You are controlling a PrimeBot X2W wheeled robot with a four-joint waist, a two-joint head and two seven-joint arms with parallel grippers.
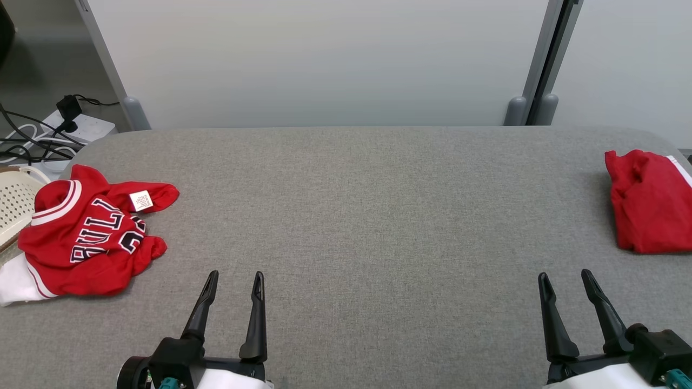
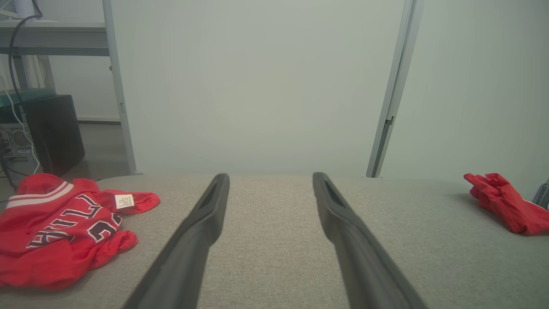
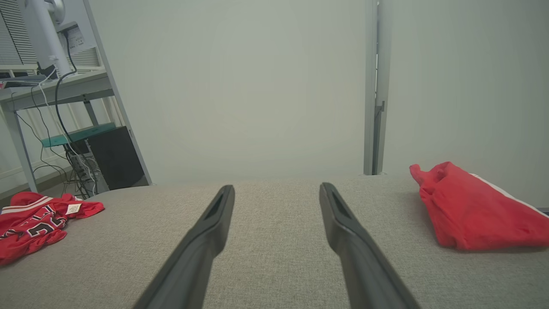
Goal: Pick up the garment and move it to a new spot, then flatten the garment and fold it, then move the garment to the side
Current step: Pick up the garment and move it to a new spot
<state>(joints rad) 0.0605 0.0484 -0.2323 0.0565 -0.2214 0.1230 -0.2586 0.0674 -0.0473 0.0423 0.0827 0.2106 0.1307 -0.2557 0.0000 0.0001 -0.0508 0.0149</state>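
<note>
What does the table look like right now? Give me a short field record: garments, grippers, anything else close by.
crumpled jersey: red, lettered, bunched at the table's left edge, white label showing
folded garment: red with a white stripe, at the table's right edge
left gripper: open, empty, apart from the crumpled jersey
right gripper: open, empty, apart from the folded garment
table: grey fabric top
basket: white, perforated, just past the left edge beside the jersey
</note>
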